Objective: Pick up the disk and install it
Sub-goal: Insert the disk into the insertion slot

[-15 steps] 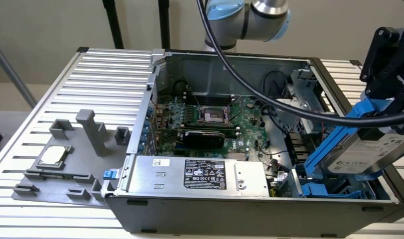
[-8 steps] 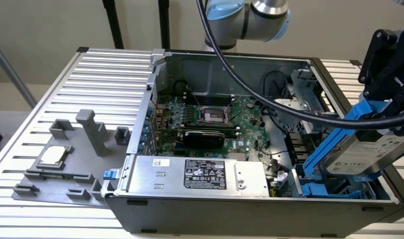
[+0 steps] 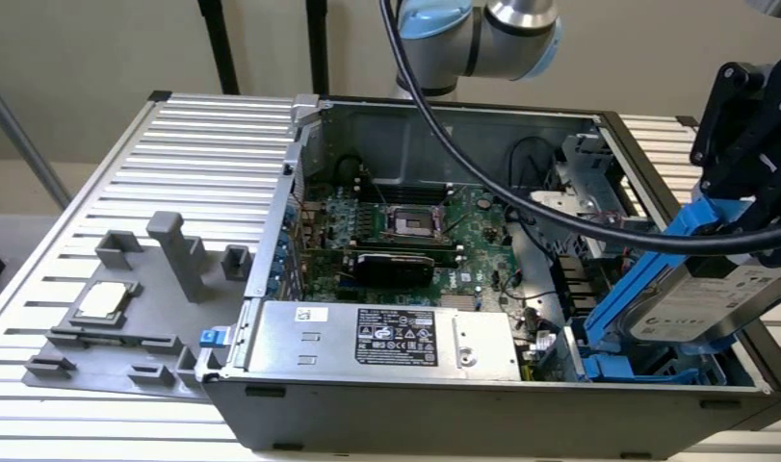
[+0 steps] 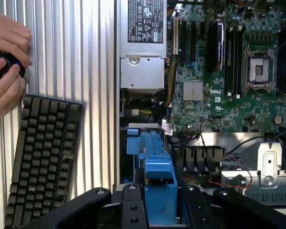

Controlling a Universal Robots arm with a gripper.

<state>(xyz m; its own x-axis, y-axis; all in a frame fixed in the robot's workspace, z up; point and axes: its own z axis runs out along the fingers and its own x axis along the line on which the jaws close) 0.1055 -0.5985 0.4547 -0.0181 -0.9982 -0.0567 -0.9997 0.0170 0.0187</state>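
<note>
At the exterior view's left, a gray tray (image 3: 108, 358) with a small chip (image 3: 101, 300), well apart from the work. In the middle, an open computer case (image 3: 493, 404) with circuit board (image 3: 403, 241) and labelled silver box (image 3: 390, 339). At the exterior view's right, gripper (image 3: 754, 239) clamped on the disk (image 3: 705, 308), blue rail pinched between the fingers (image 4: 133, 210), tilted, hanging just above the blue bay (image 3: 621, 364) in the case corner. Pickup done; not yet seated, so install left. Beside the case, a hand (image 4: 7, 71) near a keyboard (image 4: 40, 157).
</note>
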